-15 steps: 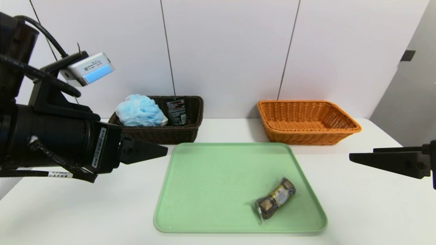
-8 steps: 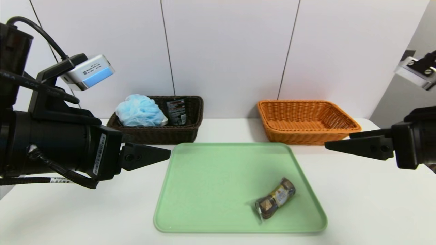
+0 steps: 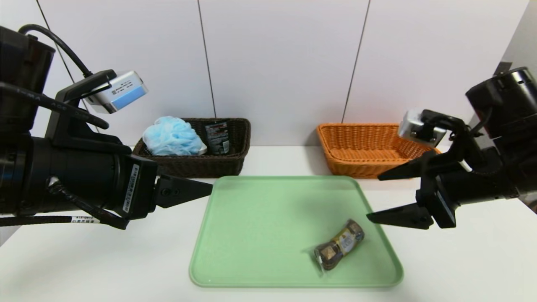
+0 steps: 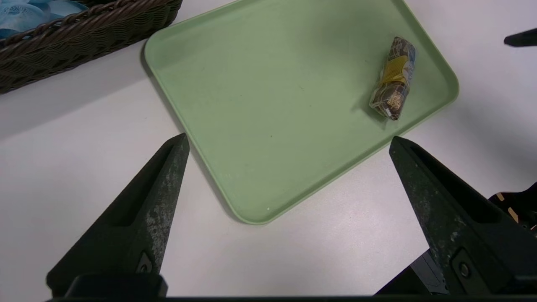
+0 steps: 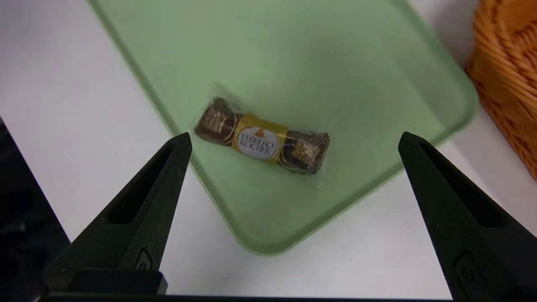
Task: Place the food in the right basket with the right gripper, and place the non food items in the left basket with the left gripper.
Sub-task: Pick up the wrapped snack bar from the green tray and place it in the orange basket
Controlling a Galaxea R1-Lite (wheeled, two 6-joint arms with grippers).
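Right gripper spread wide, empty, hovering above the tray's right edge. Chocolate pack on tray, just below and inboard of its tips. Orange basket behind it. Left gripper spread, empty, beside tray's left edge.

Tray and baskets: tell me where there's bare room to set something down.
The green tray is bare except the Ferrero Rocher pack near its front right corner. The orange basket looks empty. The dark basket is crowded with a blue bath pouf and a dark bottle.
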